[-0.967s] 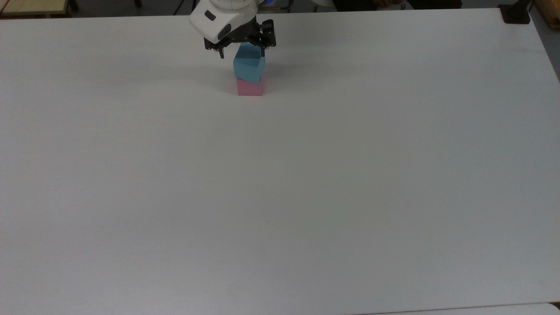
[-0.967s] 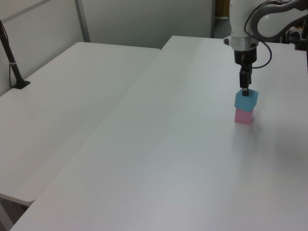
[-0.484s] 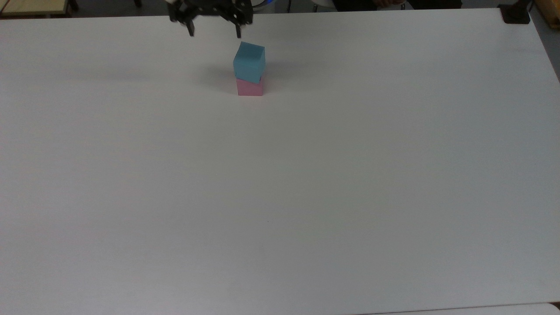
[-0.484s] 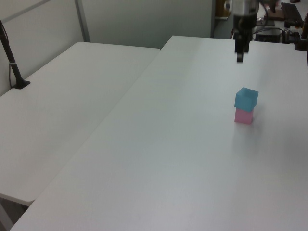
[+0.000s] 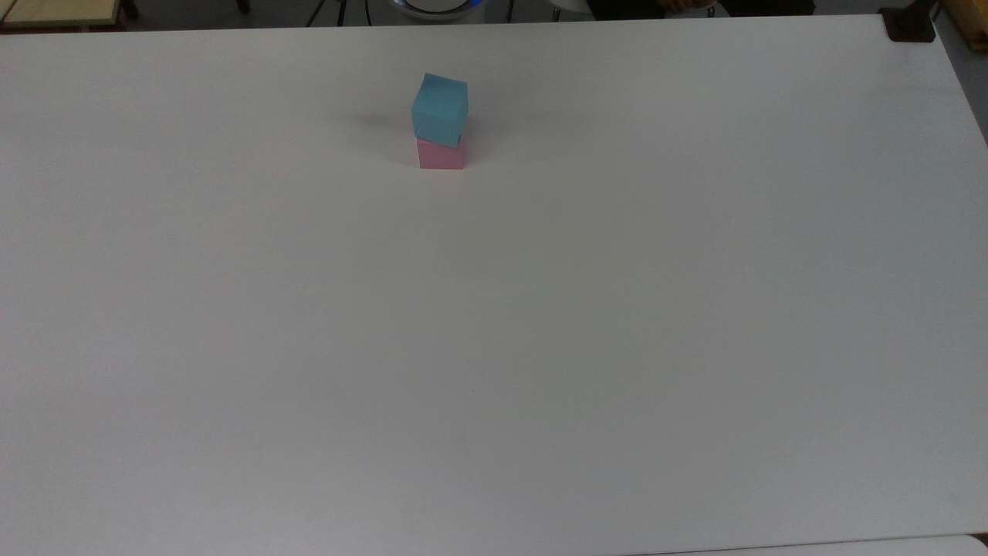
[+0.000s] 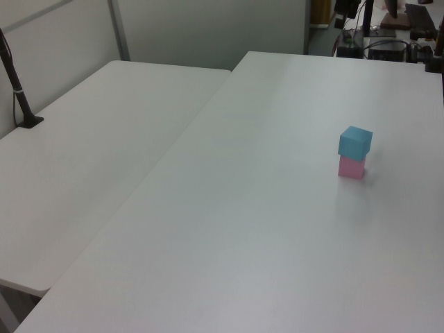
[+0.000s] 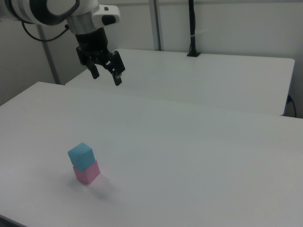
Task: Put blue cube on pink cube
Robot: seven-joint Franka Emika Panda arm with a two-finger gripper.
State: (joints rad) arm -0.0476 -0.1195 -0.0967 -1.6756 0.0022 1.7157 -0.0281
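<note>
Now that your pincer (image 7: 105,74) has let go and lifted away since a second ago, when it stood right over the stack, its fingers hang spread wide and empty. In the right view, the blue cube (image 7: 80,155) rests well below the pincer and a little to its left, sitting on the pink cube (image 7: 86,173) but turned slightly askew. You can judge the stacking done; only a nudge could spoil it.

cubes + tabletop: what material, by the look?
Blue cube: probably foam or painted wood; matte, plain faces, no glare. Pink cube: same matte look, likely the same stuff. Table: white, smooth, faint sheen, probably laminate.
</note>
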